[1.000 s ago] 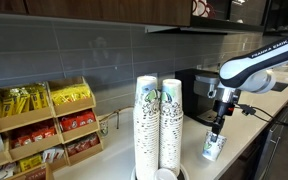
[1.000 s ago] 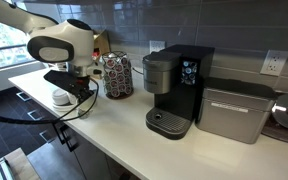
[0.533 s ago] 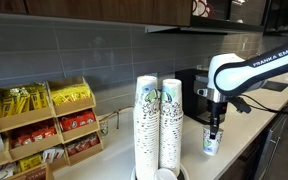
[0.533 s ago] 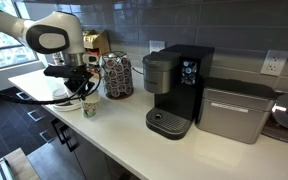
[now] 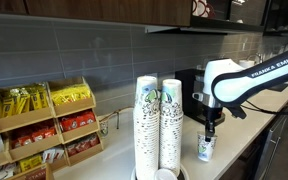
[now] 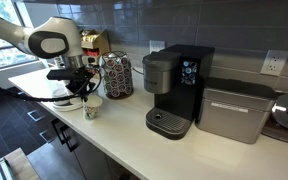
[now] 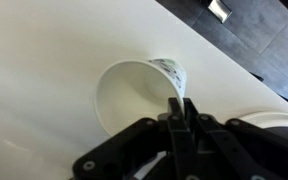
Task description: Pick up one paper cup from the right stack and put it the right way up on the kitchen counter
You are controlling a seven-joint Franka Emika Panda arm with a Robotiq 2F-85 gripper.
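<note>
A single paper cup (image 5: 206,149) stands mouth up, on or just above the cream-white kitchen counter (image 5: 242,133). It also shows in an exterior view (image 6: 92,107). My gripper (image 5: 210,128) comes down from above, shut on the cup's rim. In the wrist view the fingers (image 7: 179,108) pinch the cup's wall (image 7: 134,95), one inside and one outside. Two tall columns of nested cups stand in the foreground; the right stack (image 5: 171,122) is well apart from the gripper.
A black coffee machine (image 6: 174,90) and a pod carousel (image 6: 117,75) stand at the back wall, with a steel appliance (image 6: 234,112) further along. Wooden snack racks (image 5: 44,125) stand beside the cup stacks. A white round object (image 7: 284,118) lies near the cup.
The arm has carried the cup slightly sideways toward the cup stacks. The cup has gone from tilted to upright at the counter.
</note>
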